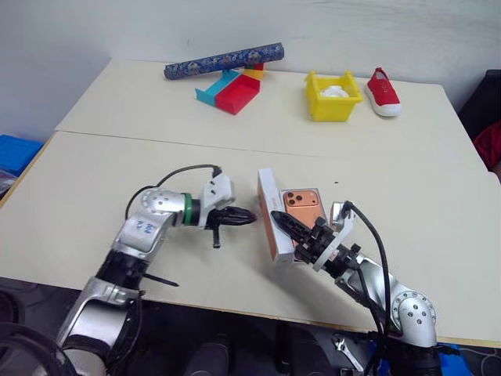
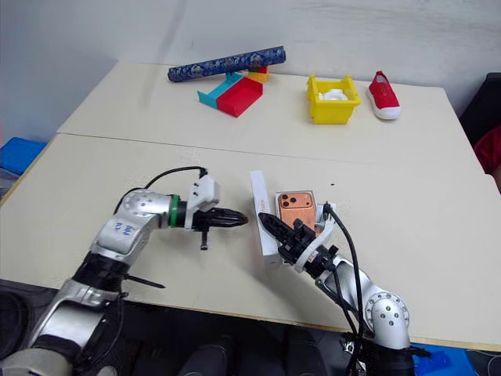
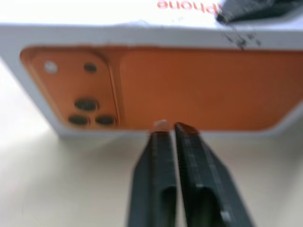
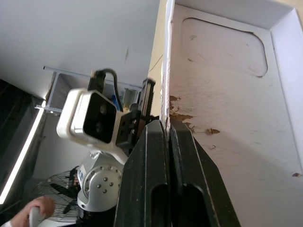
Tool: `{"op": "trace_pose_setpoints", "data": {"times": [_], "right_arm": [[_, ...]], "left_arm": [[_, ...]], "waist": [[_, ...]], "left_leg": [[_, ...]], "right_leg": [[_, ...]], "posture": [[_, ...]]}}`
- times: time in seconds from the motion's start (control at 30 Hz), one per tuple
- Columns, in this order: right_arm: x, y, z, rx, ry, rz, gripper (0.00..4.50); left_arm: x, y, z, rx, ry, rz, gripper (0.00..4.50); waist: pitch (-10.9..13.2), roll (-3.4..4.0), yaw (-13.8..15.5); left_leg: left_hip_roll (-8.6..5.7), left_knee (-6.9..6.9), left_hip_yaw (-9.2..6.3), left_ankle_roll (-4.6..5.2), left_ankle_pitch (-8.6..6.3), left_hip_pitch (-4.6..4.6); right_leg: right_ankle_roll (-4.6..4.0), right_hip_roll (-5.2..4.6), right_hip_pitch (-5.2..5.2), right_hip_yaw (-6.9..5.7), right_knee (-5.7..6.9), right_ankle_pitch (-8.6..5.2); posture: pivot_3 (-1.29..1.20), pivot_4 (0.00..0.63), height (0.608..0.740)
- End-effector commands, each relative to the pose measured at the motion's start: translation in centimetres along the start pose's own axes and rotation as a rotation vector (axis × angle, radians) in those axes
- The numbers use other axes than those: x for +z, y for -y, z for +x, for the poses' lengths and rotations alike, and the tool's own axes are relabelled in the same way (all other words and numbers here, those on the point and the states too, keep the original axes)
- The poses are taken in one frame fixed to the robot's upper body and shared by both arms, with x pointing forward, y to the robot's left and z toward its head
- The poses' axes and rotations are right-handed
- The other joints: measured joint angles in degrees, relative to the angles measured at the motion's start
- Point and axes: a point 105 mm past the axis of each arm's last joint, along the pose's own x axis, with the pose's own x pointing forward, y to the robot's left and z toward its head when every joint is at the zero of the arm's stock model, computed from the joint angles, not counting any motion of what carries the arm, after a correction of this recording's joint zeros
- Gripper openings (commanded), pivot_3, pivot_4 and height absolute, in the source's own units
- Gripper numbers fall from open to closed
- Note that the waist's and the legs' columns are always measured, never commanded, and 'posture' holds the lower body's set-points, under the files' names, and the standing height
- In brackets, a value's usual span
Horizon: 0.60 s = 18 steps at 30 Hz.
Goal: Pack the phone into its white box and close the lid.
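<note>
The left pincer (image 1: 249, 218) points level at the lid (image 1: 268, 213), fingers together and empty. The right pincer (image 1: 279, 220) pinches the lid's wall, tilting it on edge beside the phone (image 1: 304, 207). The white box under the phone is hard to make out. A cream desk (image 1: 117, 180) carries them.

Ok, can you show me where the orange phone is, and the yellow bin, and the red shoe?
phone (image 1: 303, 200): left eye view, on its orange back beside the lenses.
yellow bin (image 1: 332, 109): left eye view, on its front wall.
red shoe (image 1: 383, 92): left eye view, on its red upper.
</note>
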Motion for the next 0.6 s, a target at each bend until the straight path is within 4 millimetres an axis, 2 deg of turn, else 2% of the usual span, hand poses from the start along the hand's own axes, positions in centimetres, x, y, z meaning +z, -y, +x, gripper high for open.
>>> {"op": "trace_pose_setpoints", "data": {"times": [0.03,0.23,0.4,0.5,0.6], "right_arm": [[0.6,-0.6,-0.9,0.01,0.028,-0.046,0.63],[2.0,-2.1,-3.1,0.021,0.063,-0.184,2.65],[4.4,-3.3,-6.7,-0.015,0.084,-0.319,4.45],[5.1,-4.2,-8.4,-0.021,0.059,-0.39,4.48],[4.9,-5.0,-9.5,-0.01,-0.01,-0.47,4.48]], "left_arm": [[0.6,-0.1,1.1,-0.024,0.004,0.047,0.0],[0.9,-0.1,3.0,-0.049,0.03,0.043,0.0],[1.3,0.1,4.3,-0.066,0.054,0.048,0.0],[1.7,0.0,5.1,-0.066,0.07,0.051,0.0],[2.3,-0.4,5.6,-0.051,0.095,0.059,0.0]], "waist": [[0.0,0.0,0.03],[0.01,0.01,0.38],[0.01,0.0,1.04],[0.01,-0.01,1.12],[0.02,-0.03,1.17]], "left_leg": [[0.0,-0.01,0.01,0.0,0.0,0.0],[0.0,0.03,0.05,0.01,0.0,-0.03],[-0.01,0.06,0.05,0.09,-0.03,-0.05],[-0.03,0.08,0.07,0.16,-0.06,-0.08],[-0.02,0.1,0.09,0.19,-0.06,-0.1]], "right_leg": [[0.0,0.0,0.0,0.0,-0.01,0.0],[0.03,-0.01,-0.01,0.02,-0.01,0.02],[0.07,-0.03,0.03,0.0,-0.09,0.04],[0.15,-0.05,0.07,0.01,-0.17,0.09],[0.2,-0.04,0.11,-0.01,-0.22,0.11]], "posture": [[0.0,0.15,0.74],[0.0,0.15,0.74],[0.0,0.15,0.74],[0.0,0.15,0.74],[0.0,0.15,0.74]]}}
